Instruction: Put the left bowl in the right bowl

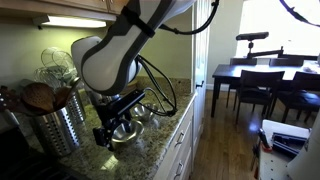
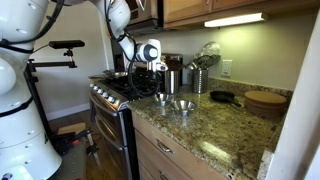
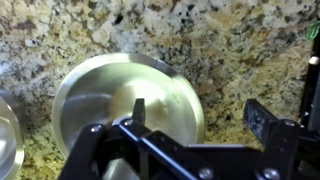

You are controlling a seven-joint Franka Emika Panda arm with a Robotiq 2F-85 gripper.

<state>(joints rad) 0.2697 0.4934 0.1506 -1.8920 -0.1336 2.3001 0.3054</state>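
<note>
Two small shiny steel bowls sit side by side on the granite counter. In an exterior view the left bowl (image 2: 162, 99) lies just below my gripper (image 2: 153, 82), with the right bowl (image 2: 184, 105) beside it. In the wrist view one bowl (image 3: 110, 95) fills the middle and the other bowl (image 3: 6, 140) shows at the left edge. My gripper (image 3: 200, 112) is open and empty. One finger hangs over the bowl's inside and the other over bare counter, so the fingers straddle its rim. In an exterior view the gripper (image 1: 118, 118) hides little of the bowls (image 1: 135, 128).
A tall ribbed steel utensil canister (image 2: 197, 80) (image 1: 60, 125) stands behind the bowls. A flat black pan (image 2: 225, 97) and a round wooden board (image 2: 266, 99) lie further along the counter. The stove (image 2: 112, 90) adjoins the counter. The counter edge (image 1: 175, 125) is close to the bowls.
</note>
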